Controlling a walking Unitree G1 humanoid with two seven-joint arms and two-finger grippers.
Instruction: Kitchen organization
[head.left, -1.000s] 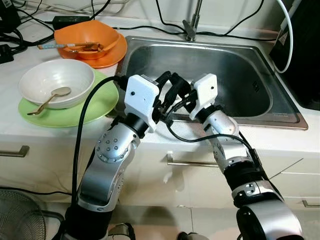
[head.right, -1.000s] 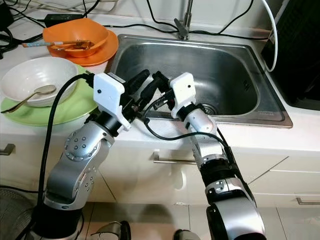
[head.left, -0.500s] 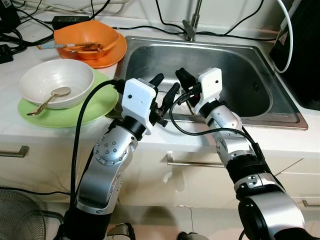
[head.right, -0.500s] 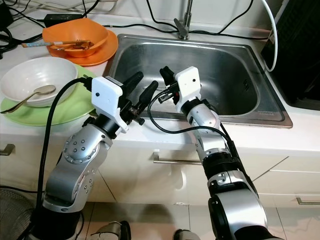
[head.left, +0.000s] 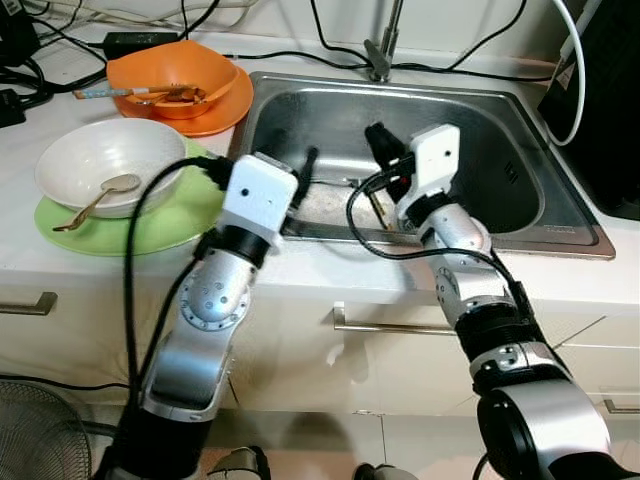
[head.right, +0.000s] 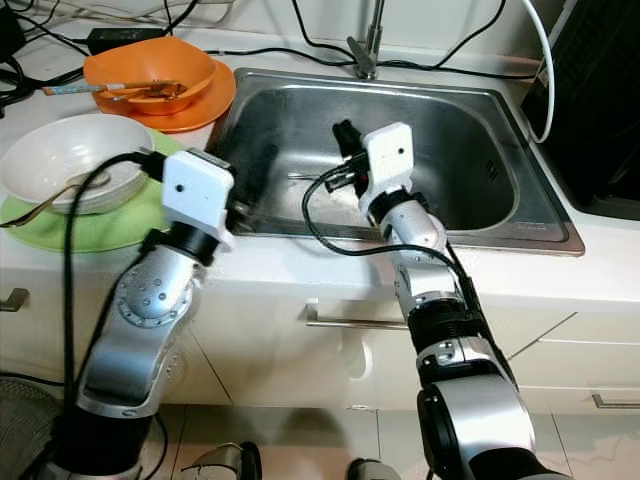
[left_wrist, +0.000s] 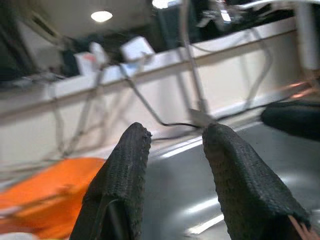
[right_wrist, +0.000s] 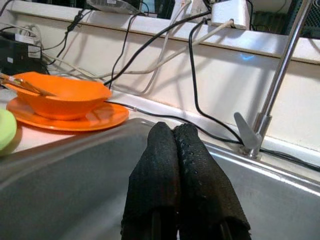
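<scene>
Steel sink (head.left: 520, 190), rectangular; left gripper (left_wrist: 172, 150) fingers parted, empty, at 9 o'clock rim; right gripper (right_wrist: 175, 131) fingers pressed together, empty, above basin.

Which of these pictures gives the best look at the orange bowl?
The left eye view: the orange bowl sits whole on its orange plate, utensils lying in it. The right eye view shows much the same. The right wrist view sees it side-on past the right gripper; the left wrist view gives an orange blur.

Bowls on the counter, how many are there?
2. A white bowl sits on the green plate left of the sink; an orange bowl sits on the orange plate behind it.
</scene>
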